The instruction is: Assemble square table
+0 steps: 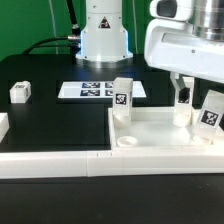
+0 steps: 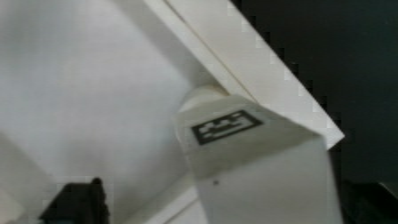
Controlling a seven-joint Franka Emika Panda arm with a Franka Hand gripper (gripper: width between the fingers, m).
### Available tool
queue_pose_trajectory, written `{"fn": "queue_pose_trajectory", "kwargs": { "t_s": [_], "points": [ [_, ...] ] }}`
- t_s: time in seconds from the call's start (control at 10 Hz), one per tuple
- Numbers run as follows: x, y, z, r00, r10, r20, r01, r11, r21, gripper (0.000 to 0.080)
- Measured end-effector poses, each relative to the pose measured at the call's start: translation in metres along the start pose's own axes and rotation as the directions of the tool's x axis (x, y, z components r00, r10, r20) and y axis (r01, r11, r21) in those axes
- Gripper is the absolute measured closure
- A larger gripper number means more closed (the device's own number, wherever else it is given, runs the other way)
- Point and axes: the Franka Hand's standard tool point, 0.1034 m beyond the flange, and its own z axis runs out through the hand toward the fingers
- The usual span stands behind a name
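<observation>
The square table top [image 1: 160,135] is white with a raised rim and lies at the exterior view's right; it also fills the wrist view [image 2: 89,90]. One white block leg [image 1: 121,97] stands at its far edge, and another leg [image 1: 210,112] stands at its right. A third leg [image 1: 20,92] lies on the black table at the far left. My gripper [image 1: 182,98] hangs low over the top, around a fourth leg [image 1: 181,113]. In the wrist view this tagged leg [image 2: 249,160] stands between my fingers; a black finger [image 2: 75,200] shows on each side of it. The gripper looks open.
The marker board [image 1: 90,90] lies behind the top, in front of the robot base [image 1: 104,35]. Long white L-shaped rails [image 1: 55,162] run along the front edge. A round corner socket [image 1: 128,143] shows on the top's near left.
</observation>
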Motion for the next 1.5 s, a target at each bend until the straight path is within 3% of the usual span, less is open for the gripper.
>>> {"fn": "queue_pose_trajectory", "kwargs": {
  "t_s": [0.1,0.3,0.4,0.5,0.6,0.9,1.2,1.3,1.5],
  "points": [
    [0.0041,0.0034,0.0022,0.996,-0.091,-0.02,0.091,0.996,0.009,0.0151],
    [0.0043,0.0034,0.0022,0.995,-0.094,-0.021,0.094,0.996,0.008,0.0172],
    [0.0043,0.0036,0.0027,0.998,-0.065,-0.02,0.066,0.998,0.008,0.0312],
    [0.0042,0.0036,0.003,1.0,-0.018,-0.018,0.018,1.0,0.01,0.0312],
    [0.0041,0.0037,0.0036,0.996,0.083,-0.017,-0.083,0.996,0.011,0.0488],
    [0.0044,0.0041,0.004,0.962,0.271,-0.015,-0.271,0.962,0.014,0.0509],
    [0.0055,0.0063,0.0053,0.793,0.609,-0.011,-0.608,0.792,0.058,0.0509],
    [0.0037,0.0074,0.0059,0.682,0.732,0.005,-0.729,0.678,0.094,0.0509],
    [-0.0013,0.0063,0.0056,0.478,0.877,0.054,-0.873,0.468,0.136,0.0508]
  ]
}}
